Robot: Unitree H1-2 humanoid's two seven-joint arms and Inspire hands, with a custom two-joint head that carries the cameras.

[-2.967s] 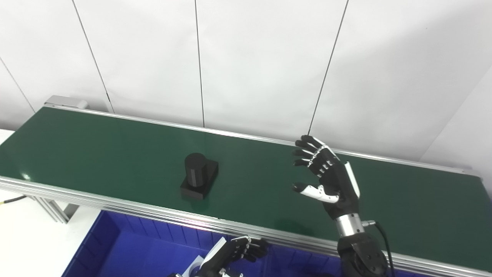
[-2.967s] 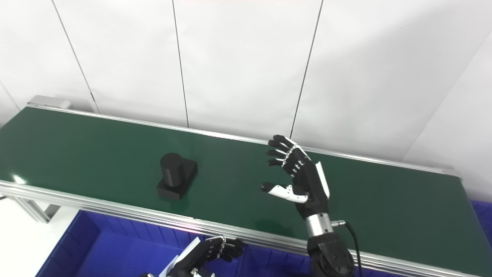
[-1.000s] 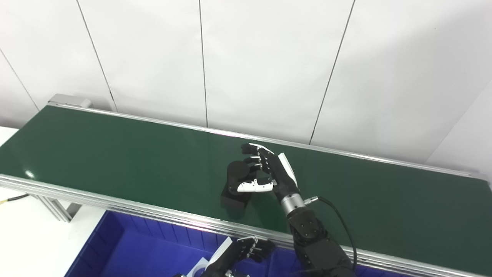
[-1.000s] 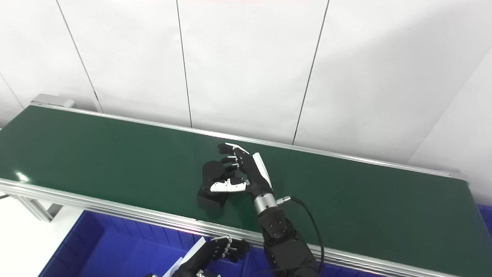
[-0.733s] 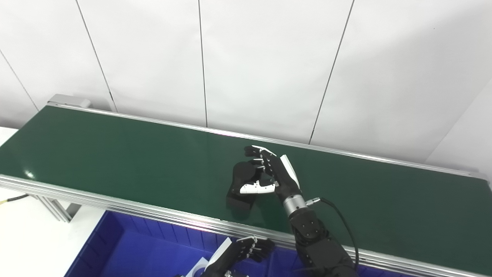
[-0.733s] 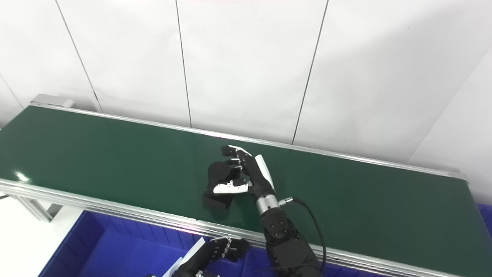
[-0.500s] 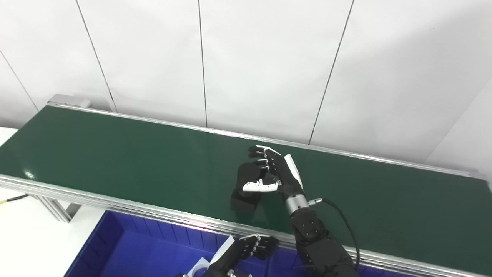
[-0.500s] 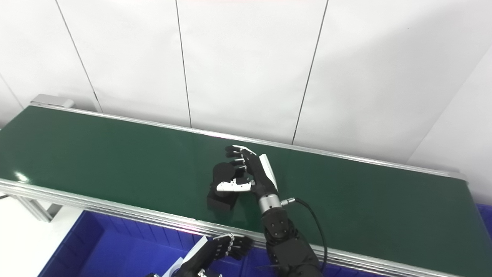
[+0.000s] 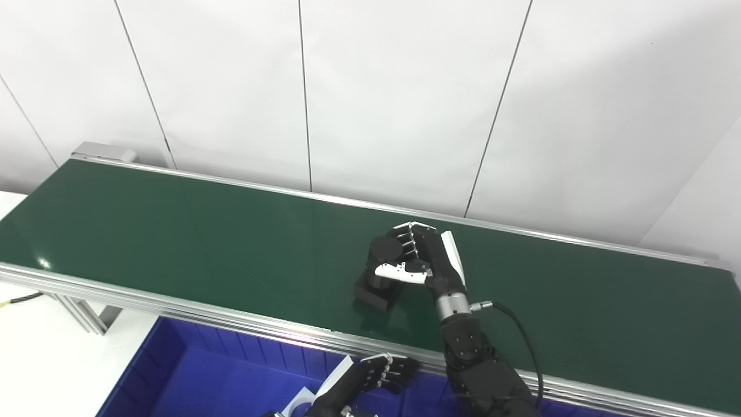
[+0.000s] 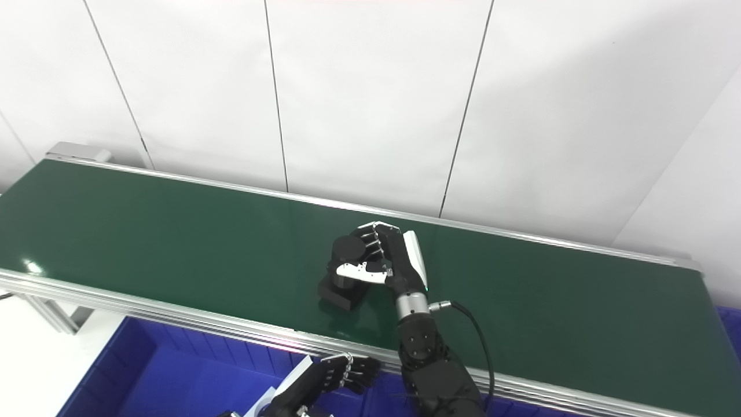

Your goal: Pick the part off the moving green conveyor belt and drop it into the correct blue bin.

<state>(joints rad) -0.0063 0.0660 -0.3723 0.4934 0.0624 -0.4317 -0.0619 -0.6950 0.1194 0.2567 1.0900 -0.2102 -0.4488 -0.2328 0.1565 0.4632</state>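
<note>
The part is black, a cylinder on a rectangular base (image 9: 375,284), standing near the middle of the green conveyor belt (image 9: 173,237). My right hand (image 9: 425,260) is wrapped around the cylinder, fingers behind it and the white-tipped thumb across its front. The base looks slightly tilted on the belt. My left hand (image 9: 370,379) hangs low over the blue bin (image 9: 191,376) below the belt's near rail, fingers curled and holding nothing.
An aluminium rail (image 9: 173,313) edges the belt's near side, with the blue bin right below it. White wall panels stand behind the belt. A black cable (image 9: 521,341) loops from my right wrist over the belt.
The part rode the belt rightward into my right hand, whose fingers and thumb have closed around the cylinder. The left hand has barely moved.
</note>
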